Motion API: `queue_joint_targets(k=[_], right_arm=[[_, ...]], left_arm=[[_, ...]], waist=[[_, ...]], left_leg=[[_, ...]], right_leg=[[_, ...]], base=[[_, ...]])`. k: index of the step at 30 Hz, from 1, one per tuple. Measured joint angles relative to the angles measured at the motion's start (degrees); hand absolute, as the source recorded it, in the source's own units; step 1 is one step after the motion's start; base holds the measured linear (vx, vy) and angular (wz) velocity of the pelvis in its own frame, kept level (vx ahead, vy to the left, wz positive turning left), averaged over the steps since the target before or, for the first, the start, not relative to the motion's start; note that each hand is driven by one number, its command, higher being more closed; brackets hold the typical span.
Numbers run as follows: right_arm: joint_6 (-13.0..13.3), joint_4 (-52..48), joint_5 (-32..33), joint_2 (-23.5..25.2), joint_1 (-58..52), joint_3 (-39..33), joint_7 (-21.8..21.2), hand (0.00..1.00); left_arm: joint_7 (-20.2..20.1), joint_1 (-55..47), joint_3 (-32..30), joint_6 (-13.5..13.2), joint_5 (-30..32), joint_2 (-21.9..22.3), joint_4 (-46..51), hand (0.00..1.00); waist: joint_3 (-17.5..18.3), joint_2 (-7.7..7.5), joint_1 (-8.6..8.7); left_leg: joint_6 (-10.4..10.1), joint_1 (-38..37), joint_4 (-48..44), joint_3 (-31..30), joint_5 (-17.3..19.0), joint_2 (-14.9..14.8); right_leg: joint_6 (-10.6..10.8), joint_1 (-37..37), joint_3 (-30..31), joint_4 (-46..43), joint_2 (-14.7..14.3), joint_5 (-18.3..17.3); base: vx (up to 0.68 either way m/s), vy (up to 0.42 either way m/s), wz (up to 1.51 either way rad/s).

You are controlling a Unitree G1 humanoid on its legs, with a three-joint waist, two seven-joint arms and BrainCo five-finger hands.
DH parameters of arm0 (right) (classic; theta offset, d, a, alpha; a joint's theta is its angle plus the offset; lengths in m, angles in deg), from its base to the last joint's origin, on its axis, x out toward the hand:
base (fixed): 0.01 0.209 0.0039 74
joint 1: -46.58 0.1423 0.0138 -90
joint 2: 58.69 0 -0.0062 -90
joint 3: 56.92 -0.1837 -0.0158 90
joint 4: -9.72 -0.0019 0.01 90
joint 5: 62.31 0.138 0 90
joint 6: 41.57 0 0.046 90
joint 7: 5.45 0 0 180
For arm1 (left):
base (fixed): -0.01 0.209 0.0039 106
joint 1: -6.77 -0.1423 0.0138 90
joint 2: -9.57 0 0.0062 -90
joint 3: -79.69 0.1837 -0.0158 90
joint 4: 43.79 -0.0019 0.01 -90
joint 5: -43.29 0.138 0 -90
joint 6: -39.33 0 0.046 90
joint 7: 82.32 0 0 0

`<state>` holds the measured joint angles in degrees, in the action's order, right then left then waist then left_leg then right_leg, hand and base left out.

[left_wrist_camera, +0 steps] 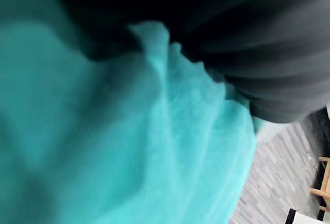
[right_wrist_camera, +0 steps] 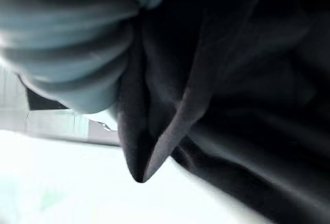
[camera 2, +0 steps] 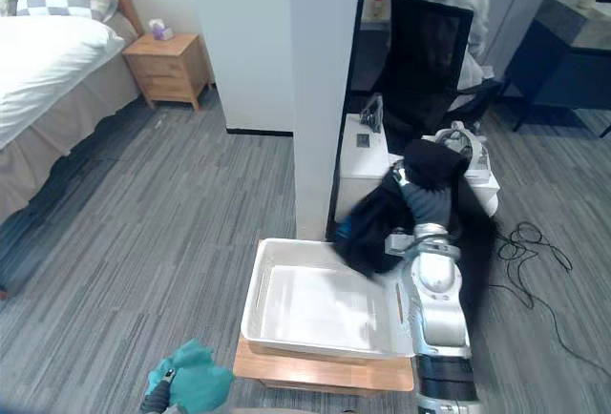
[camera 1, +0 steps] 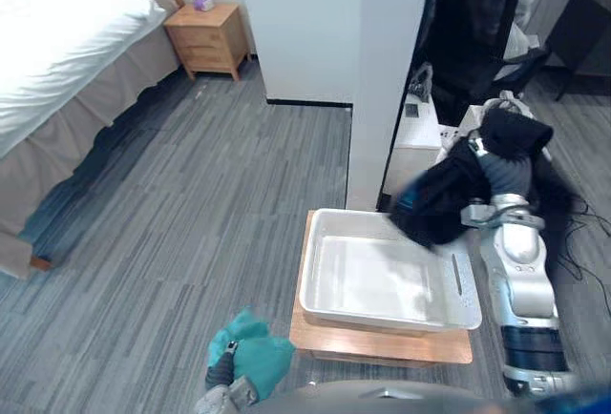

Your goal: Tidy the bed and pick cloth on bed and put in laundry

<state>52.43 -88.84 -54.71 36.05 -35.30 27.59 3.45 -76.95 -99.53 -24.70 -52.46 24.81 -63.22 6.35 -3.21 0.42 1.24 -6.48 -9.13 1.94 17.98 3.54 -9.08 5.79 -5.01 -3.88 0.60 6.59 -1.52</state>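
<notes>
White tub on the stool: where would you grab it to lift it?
Probably by the slotted lip on the white tub's right end, coming from the right: that flat lip juts out with a cut-out for fingers. The black cloth overhangs its far corner.

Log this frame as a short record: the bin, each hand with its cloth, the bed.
Bin: white, on wooden stand
Left hand: carrying teal cloth, low, left of the stand
Right hand: black cloth draped over it, hanging at the bin's far right corner
Bed: far left, white duvet
</notes>
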Motion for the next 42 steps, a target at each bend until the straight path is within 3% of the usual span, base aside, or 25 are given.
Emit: queue_joint_targets(k=[8, 13, 23, 29, 30, 35, 42], right_arm=[[0.14, 6.28, -2.33, 1.83, 3.46, 4.26, 0.46, 1.0], [-0.63, 12.81, -2.41, 3.14, 3.04, 7.36, 0.38, 1.0], [-1.17, 26.18, -4.52, 6.9, 2.92, 15.18, 0.24, 1.0], [-1.41, 36.3, -4.59, 8.59, 3.13, 14.26, 1.53, 1.0], [-1.46, 37.32, -4.59, 8.64, 3.28, 13.92, 1.68, 0.0], [-2.14, 41.62, -4.94, 8.93, 4.78, 11.43, 3.13, 0.0], [-2.99, 40.42, -10.94, 8.73, 5.91, 10.4, 4.29, 0.0]], left_arm=[[0.11, 2.82, 3.07, -0.02, 1.69, -1.28, -0.58, 1.0], [1.23, 3.99, 3.05, -0.02, 1.71, -1.95, -1.58, 1.0], [2.12, 6.88, 3.05, -0.19, 1.66, -2.15, -2.07, 1.0], [2.2, 11.01, 3.17, -1.19, 1.56, -2.15, -2.33, 1.0], [2.2, 11.32, 3.17, -1.32, 1.55, -2.15, -2.39, 1.0], [2.19, 13.34, 5.32, -1.48, 1.43, -2.14, -2.44, 1.0], [3.11, 15.43, 5.42, -2.23, 1.04, -2.11, -2.32, 1.0]], waist=[[-1.24, -1.32, -0.08], [-3.59, -0.55, -0.05], [-8.96, 0.08, -0.92], [-12.82, 1.79, -1.0], [-13.15, 1.94, -1.06], [-14.87, 3.1, -1.64], [-14.89, 3.15, -1.61]], left_leg=[[0.51, 0.39, 0.85, -1.21, -1.35, 1.31], [0.77, 2.0, 3.64, -2.79, -4.54, 1.73], [1.08, 6.74, 3.63, -3.09, -6.29, 1.74], [1.52, 10.23, 3.61, -2.89, -6.73, 2.47], [1.52, 10.36, 3.61, -2.81, -6.73, 2.48], [1.56, 11.69, 3.6, -2.71, -6.78, 2.46], [1.57, 11.93, 3.13, -2.72, -6.8, 2.44]], right_leg=[[0.29, 0.0, -1.06, 1.12, 0.98, 1.09], [0.4, 1.87, -2.31, 1.28, 1.04, 1.34], [0.34, 6.51, -2.41, 1.38, 1.01, 3.1], [0.59, 10.11, -1.87, 1.32, 1.61, 3.76], [0.59, 10.31, -1.78, 1.27, 1.61, 3.76], [0.59, 11.94, -1.67, 0.79, 1.59, 3.76], [0.59, 12.18, -1.5, 0.31, 1.67, 3.76]], base=[[-0.08, -0.013, 0.02], [-0.12, -0.045, 0.13], [-0.05, -0.014, 0.01], [0.0, 0.006, -0.03], [0.02, 0.005, -0.05], [0.0, 0.0, -0.01], [0.0, 0.0, 0.0]])
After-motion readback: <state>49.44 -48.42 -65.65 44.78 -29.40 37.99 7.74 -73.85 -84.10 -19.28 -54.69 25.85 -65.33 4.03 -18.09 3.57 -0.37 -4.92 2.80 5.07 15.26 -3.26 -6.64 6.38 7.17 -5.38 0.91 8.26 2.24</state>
